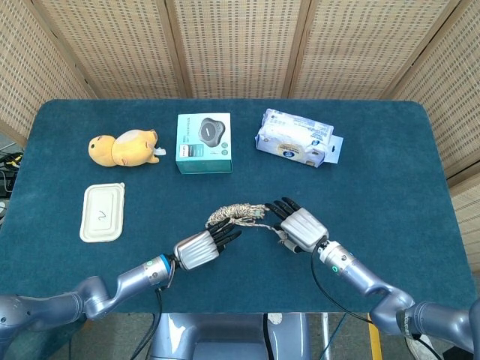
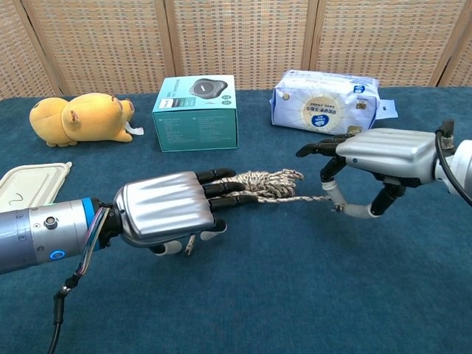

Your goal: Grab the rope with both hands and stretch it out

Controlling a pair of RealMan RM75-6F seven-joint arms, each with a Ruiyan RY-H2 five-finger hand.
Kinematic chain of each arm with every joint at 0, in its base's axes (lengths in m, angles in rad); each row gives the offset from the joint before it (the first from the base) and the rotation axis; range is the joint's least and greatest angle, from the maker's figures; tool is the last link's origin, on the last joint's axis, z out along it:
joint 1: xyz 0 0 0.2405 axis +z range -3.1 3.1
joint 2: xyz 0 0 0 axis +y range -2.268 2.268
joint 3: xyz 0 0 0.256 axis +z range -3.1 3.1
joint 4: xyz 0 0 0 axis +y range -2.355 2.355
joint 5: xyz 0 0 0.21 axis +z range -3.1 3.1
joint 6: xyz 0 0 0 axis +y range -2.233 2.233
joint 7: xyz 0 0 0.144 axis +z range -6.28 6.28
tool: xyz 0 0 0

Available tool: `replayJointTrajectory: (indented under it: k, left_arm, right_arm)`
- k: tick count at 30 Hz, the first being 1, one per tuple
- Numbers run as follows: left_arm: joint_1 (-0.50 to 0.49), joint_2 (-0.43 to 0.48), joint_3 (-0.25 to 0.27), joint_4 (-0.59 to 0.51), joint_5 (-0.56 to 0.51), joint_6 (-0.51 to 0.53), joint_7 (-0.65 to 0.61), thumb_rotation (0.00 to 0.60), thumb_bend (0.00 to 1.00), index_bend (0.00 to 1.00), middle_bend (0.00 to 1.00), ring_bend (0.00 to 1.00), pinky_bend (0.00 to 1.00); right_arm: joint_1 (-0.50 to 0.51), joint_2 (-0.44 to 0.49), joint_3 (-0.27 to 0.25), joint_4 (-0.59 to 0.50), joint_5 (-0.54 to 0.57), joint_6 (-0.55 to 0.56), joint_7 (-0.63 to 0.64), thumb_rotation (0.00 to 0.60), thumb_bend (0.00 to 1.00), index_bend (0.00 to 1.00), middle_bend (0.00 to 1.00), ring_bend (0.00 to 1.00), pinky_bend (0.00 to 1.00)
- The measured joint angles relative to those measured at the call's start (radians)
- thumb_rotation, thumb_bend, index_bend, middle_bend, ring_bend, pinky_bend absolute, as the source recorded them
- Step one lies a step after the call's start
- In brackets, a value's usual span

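Observation:
A bundled beige braided rope [image 1: 238, 214] lies on the blue table [image 1: 375, 172], with a thin strand [image 2: 295, 198] running right from it. My left hand [image 2: 173, 212] lies low over the rope's left loose end, its fingers [image 2: 221, 188] stretched flat toward the bundle [image 2: 269, 181]. The strand under its palm is mostly hidden. My right hand [image 2: 376, 155] hovers at the rope's right end with its thumb and a finger pinching the strand's end. Its thumb [image 2: 346, 208] curls beneath, and the strand's tip reaches it. In the head view the left hand [image 1: 199, 249] and the right hand [image 1: 300, 227] flank the rope.
Along the back stand a yellow plush toy [image 1: 120, 148], a teal box [image 1: 203, 142] and a pack of wipes [image 1: 296, 146]. A beige lidded container [image 1: 102, 212] lies at the left.

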Motion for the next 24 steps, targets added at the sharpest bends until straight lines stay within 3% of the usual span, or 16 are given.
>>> replayJointTrajectory:
  k: [16, 24]
  left_arm:
    - [-0.012, -0.025, 0.014, 0.020, -0.016, 0.005, 0.001, 0.600, 0.33, 0.53, 0.00, 0.00, 0.00]
    - [-0.015, -0.029, 0.019, 0.018, -0.027, -0.001, 0.012, 0.600, 0.41, 0.53, 0.00, 0.00, 0.00]
  right_arm:
    - [-0.003, -0.008, -0.006, 0.017, -0.007, 0.002, 0.014, 0.600, 0.50, 0.66, 0.03, 0.00, 0.00]
    - [-0.004, -0.007, -0.008, 0.019, -0.011, 0.003, 0.016, 0.600, 0.50, 0.66, 0.03, 0.00, 0.00]
